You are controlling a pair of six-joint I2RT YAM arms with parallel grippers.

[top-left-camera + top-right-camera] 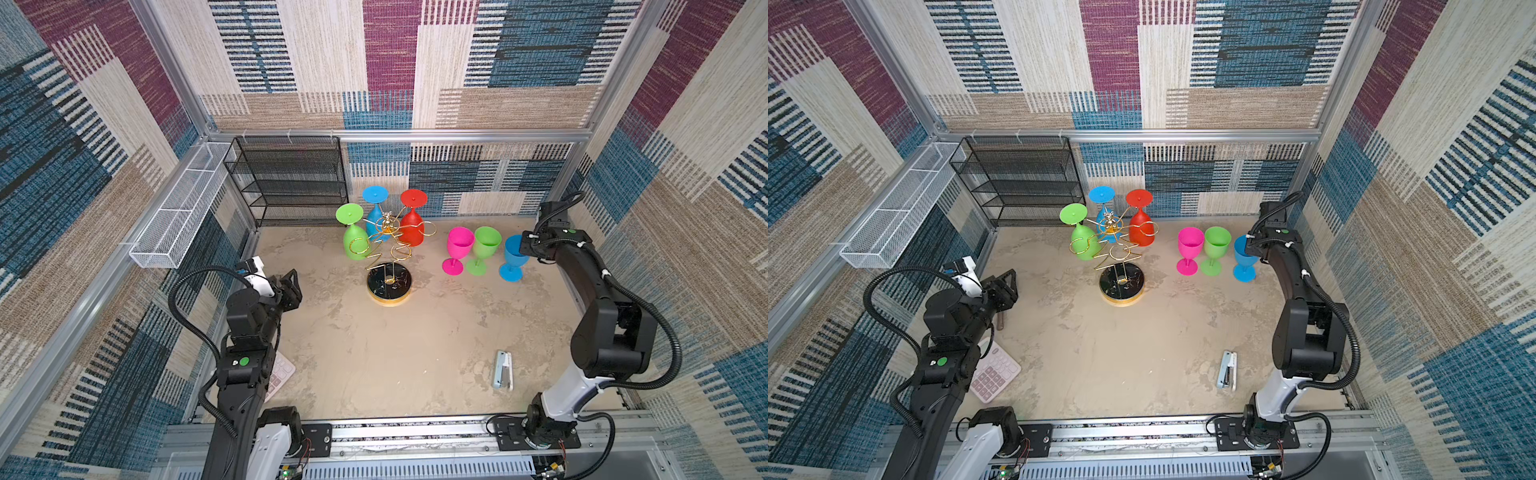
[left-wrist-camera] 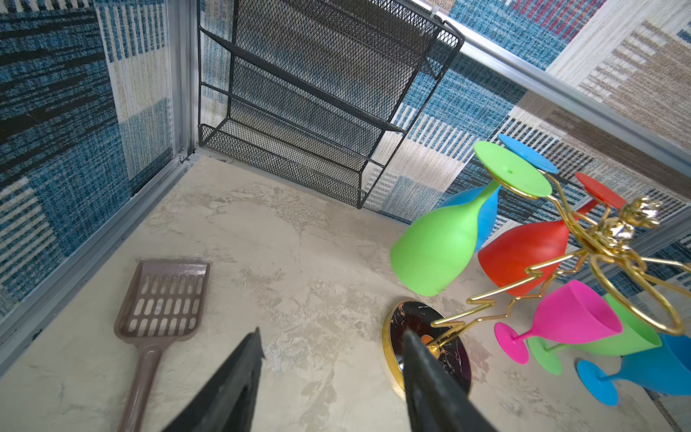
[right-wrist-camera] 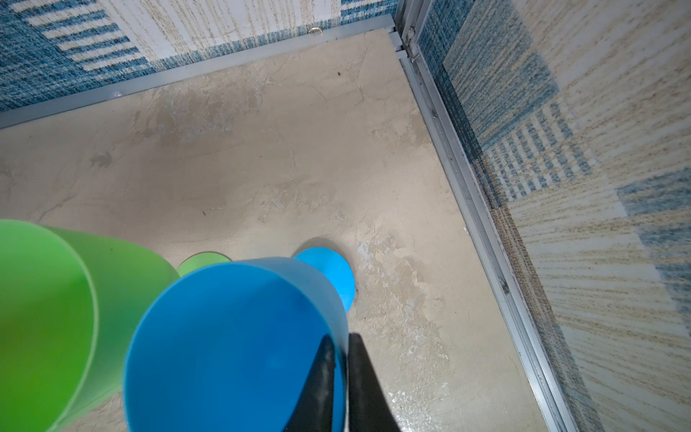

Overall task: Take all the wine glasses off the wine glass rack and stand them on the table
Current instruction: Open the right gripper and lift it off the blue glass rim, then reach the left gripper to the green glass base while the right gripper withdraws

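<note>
Just in front of the black mesh shelf (image 1: 291, 178), mid-table: gold wine glass rack (image 1: 388, 284) with three glasses hanging upside down.

Looks like light, stiff plastic, not fragile, but smooth and probably slippery around the bowl. Closest to the left side: the hanging green wine glass (image 1: 355, 243), foot up on a ring arm, bowl down and tilted outward, next to the hanging blue glass (image 1: 373, 218) and the hanging red glass (image 1: 411, 232). Best bet: grab the narrow part of the bowl near the stem, then ease out gently, since probably easy to drag the wire tree along. Left gripper (image 2: 332, 333) spread wide, empty, well apart from the rack. Right gripper (image 3: 342, 336) straddling the rim of the standing blue glass (image 3: 232, 336), one finger inside, one outside; can't tell whether squeezing or slack.
</note>
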